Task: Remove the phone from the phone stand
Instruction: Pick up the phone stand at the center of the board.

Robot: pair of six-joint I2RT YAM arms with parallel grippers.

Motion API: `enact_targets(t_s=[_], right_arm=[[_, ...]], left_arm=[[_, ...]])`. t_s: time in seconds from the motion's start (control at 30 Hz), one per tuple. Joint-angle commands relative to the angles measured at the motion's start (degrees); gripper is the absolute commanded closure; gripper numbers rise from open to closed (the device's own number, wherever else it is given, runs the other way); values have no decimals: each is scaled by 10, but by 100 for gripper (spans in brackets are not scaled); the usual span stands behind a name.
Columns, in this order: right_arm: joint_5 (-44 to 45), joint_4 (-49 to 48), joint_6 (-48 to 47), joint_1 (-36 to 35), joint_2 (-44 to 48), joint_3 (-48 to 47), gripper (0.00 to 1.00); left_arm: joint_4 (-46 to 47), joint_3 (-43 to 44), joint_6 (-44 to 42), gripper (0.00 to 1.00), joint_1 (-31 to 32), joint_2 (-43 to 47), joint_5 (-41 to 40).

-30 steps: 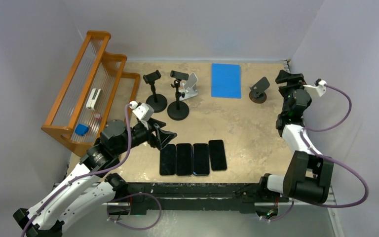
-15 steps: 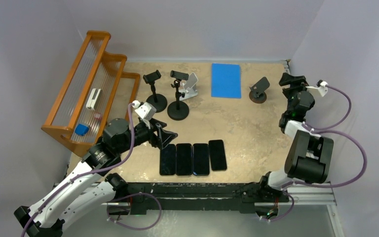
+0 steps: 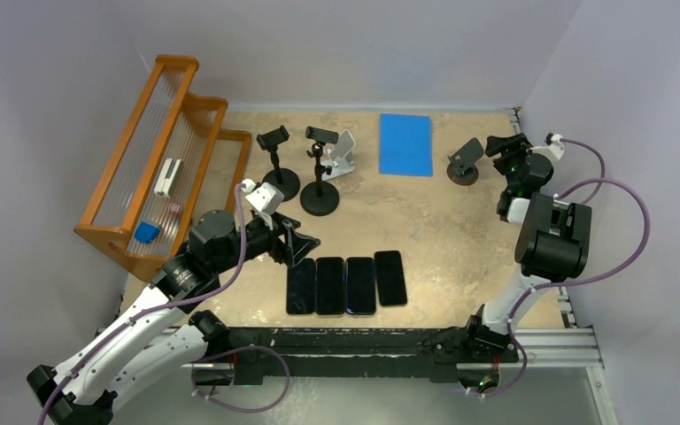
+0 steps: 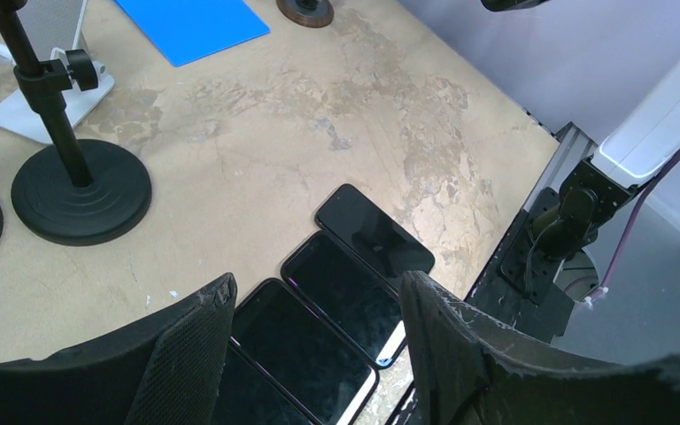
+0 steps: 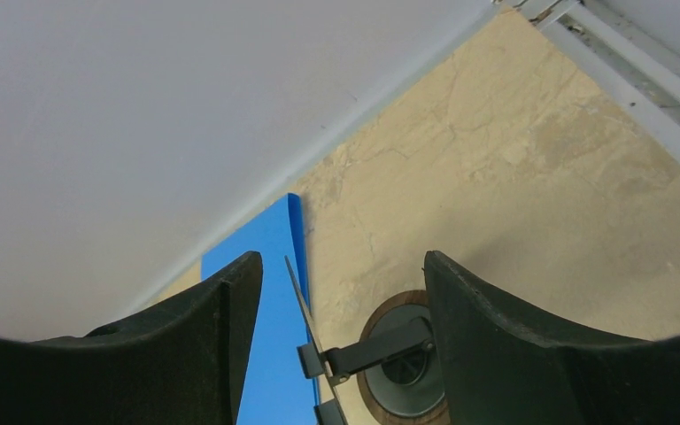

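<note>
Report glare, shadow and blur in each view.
Top view: even light, phones free of glare. Left wrist view: bright glare at the ends of two screens; left fingers dark. Right wrist view: right fingers dark, soft-edged; wall bright.

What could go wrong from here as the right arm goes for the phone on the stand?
The right gripper is open, lined up with the thin phone; closing off-centre may knock it off the phone stand. That stand's base is small, so pulling might tip it. The left gripper hovers open over four phones and might bump them.
</note>
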State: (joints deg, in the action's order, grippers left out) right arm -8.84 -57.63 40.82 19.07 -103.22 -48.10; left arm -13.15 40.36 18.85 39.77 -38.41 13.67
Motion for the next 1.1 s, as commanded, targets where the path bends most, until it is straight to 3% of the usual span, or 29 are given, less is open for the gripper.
enact_targets(t_s=[0.0, 0.3, 0.53, 0.87, 1.07], right_arm=[[-49, -47, -11, -1, -27, -44, 32], [-111, -50, -7, -7, -73, -72, 33], [-108, -51, -13, -13, -69, -66, 34], [-124, -23, -28, -24, -78, -79, 47], [-124, -5, -38, -32, -79, -83, 64]], left_arm=[[17, 12, -7, 34, -6, -5, -3], [18, 13, -7, 34, -10, -12, 0], [18, 12, -7, 34, -10, -11, 1], [18, 12, -7, 34, -10, -7, 2], [17, 12, -8, 34, -11, -2, 0]])
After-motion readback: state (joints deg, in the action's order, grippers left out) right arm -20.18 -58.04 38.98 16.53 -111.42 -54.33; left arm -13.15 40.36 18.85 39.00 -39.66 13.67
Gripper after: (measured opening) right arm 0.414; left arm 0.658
